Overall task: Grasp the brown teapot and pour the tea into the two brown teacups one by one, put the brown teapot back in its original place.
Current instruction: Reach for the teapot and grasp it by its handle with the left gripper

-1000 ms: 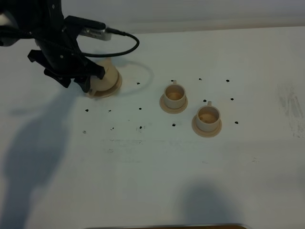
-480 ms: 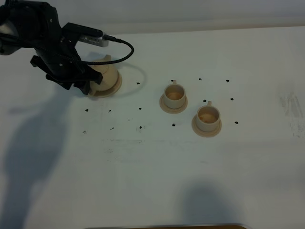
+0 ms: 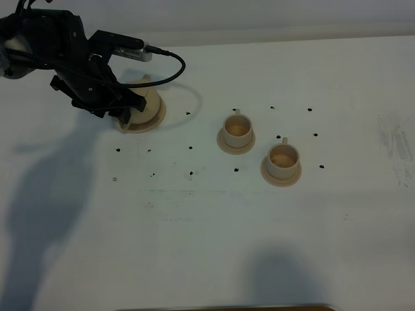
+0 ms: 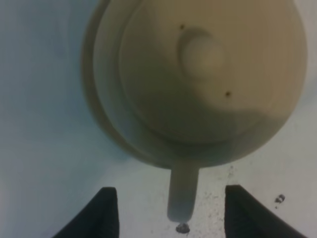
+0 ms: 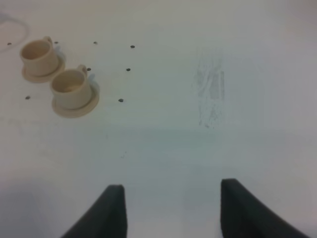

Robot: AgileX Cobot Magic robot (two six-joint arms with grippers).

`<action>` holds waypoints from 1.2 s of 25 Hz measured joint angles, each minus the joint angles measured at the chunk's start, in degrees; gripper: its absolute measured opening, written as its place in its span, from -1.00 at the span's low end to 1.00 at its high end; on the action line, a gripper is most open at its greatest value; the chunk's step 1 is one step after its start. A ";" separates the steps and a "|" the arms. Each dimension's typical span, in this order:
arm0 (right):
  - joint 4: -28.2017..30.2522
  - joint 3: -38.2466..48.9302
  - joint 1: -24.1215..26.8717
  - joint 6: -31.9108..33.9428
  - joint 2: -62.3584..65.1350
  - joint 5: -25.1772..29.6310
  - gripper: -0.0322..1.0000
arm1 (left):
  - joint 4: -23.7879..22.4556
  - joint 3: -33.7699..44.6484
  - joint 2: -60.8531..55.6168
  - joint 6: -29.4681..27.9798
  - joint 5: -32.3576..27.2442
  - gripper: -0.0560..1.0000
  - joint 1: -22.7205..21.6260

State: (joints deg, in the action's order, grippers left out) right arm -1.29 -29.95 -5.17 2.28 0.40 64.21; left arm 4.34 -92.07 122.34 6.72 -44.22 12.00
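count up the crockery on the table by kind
teapot: 1
teacups: 2
saucers: 3
total: 6

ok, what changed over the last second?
The left gripper, open, pulled back from the brown teapot toward the upper left of the exterior high view, uncovering more of it. Nothing was grasped or let go. The teapot stayed on its saucer, and the two teacups did not move.

Teapot [image 3: 150, 102] sits on saucer [image 3: 154, 121], left of rear teacup [image 3: 238, 127] and front teacup [image 3: 283, 159].
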 joint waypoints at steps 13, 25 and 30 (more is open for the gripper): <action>0.00 0.00 0.00 0.00 0.00 0.00 -0.08 | 0.69 0.00 1.31 0.61 1.96 -0.03 0.49; 0.00 0.00 0.00 0.00 0.00 0.00 -0.08 | 0.86 0.00 1.84 -1.08 2.17 -0.73 0.57; -0.02 0.00 0.00 0.00 0.00 0.00 -0.08 | 0.65 0.00 1.85 -1.14 2.17 -0.73 0.57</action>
State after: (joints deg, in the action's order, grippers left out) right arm -1.31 -29.95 -5.17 2.28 0.40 64.21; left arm 4.99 -92.07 124.19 5.58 -42.06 12.57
